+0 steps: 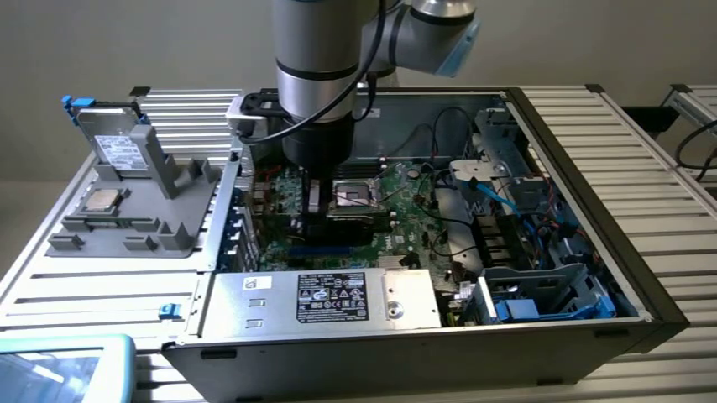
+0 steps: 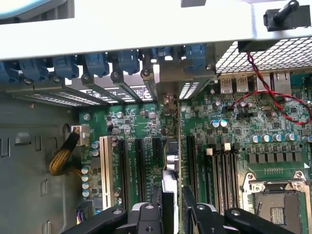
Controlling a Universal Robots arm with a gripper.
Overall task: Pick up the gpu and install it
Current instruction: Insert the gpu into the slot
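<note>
Silver cylindrical arm point(image 1: 317, 50) with black band, pale-blue joint cap, black cable.

Plain beige wall point(image 1: 134, 42) behind a ribbed grey aluminium table point(image 1: 627, 143) under even light.

Claw point(image 1: 336, 214) with gpu point(image 1: 317, 200) over motherboard point(image 1: 415, 210)

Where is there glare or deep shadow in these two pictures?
Exterior view: soft, even light; the power supply is bright, while the motherboard under the arm lies in shadow. Wrist view: the case's rear edge is washed out pale, and the gripper holding the gpu is dark.
</note>
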